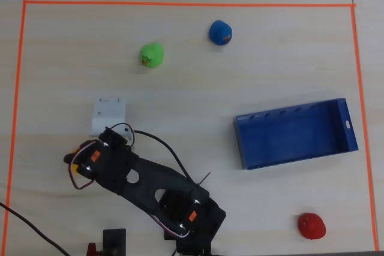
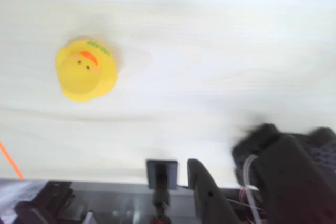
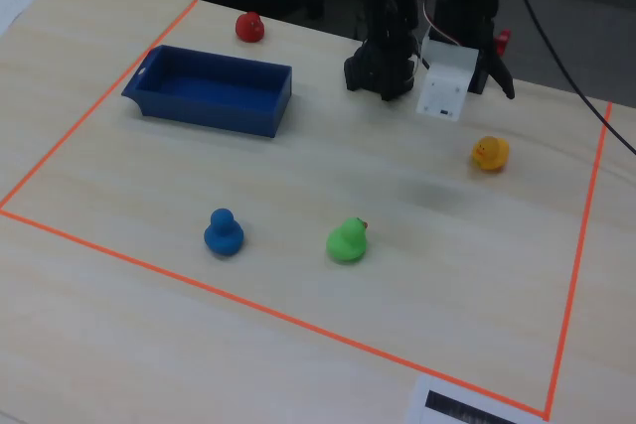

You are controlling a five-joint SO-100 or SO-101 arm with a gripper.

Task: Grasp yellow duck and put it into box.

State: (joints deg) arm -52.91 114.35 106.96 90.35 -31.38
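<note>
Well apart, bare blue box (image 3: 213, 89), yellow duck (image 3: 489, 153) outside

Upright yellow duck (image 3: 489, 153) on bare table, well apart from empty blue box (image 3: 211, 90).

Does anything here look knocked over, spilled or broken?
Nothing stands out. The yellow duck, green duck, blue duck and red duck all sit upright on the table, and the blue box lies flat, empty and undamaged.
</note>
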